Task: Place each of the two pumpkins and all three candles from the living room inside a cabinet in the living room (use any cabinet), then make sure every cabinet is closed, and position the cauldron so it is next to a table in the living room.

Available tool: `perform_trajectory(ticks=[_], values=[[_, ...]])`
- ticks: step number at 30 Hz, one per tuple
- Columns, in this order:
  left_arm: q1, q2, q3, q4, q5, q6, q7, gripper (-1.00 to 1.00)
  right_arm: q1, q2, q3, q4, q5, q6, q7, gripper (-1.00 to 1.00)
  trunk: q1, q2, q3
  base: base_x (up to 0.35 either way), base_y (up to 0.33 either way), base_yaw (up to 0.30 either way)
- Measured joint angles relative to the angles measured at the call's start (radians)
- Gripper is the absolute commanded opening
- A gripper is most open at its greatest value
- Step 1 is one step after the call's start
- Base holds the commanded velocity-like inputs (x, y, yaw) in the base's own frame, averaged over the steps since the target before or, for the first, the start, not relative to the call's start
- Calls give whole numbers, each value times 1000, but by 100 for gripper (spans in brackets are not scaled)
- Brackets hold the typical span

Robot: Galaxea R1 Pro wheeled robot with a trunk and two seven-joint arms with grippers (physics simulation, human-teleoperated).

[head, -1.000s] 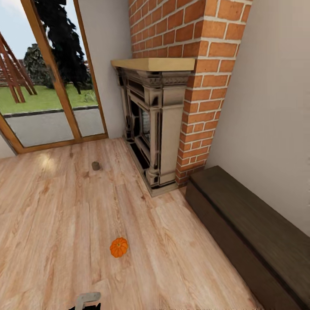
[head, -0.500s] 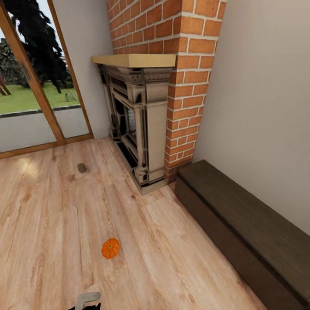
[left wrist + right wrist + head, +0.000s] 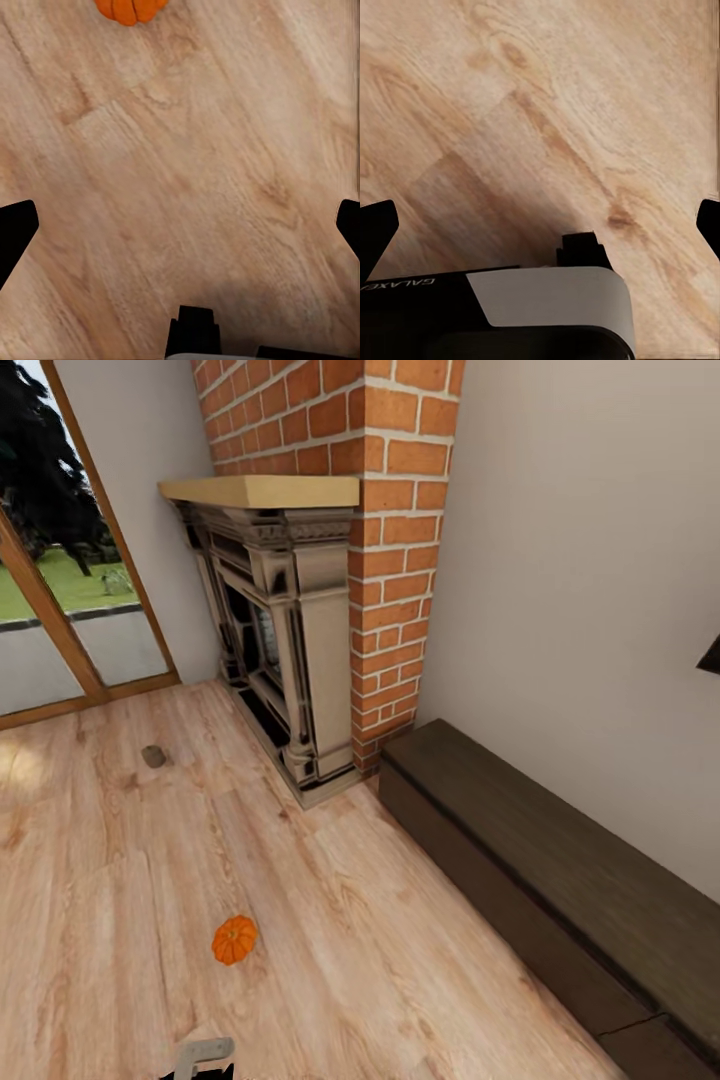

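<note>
Only one text is readable: "GALAXEA", white letters, on the dark robot body part [image 3: 405,283] in the right wrist view. The letters stand upside down and mirrored in that pic, at the dark strip just beside the grey-white cover [image 3: 547,296]. No other word, number, label or sign can be read: nothing on the floor, brick wall etc. in the head view, and nothing in the left wrist view.
</note>
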Motion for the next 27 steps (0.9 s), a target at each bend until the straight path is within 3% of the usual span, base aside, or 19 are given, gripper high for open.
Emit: perform_trajectory(ticks=[13, 27], values=[[0, 0, 0, 0, 0, 0, 0, 100, 0, 0, -2, 0, -3, 0, 0, 100, 0, 0, -14, -240, 0, -220], [0, 0, 0, 0, 0, 0, 0, 100, 0, 0, -2, 1, -3, -1, 0, 100, -1, 0, -29, 73, 158, -220]])
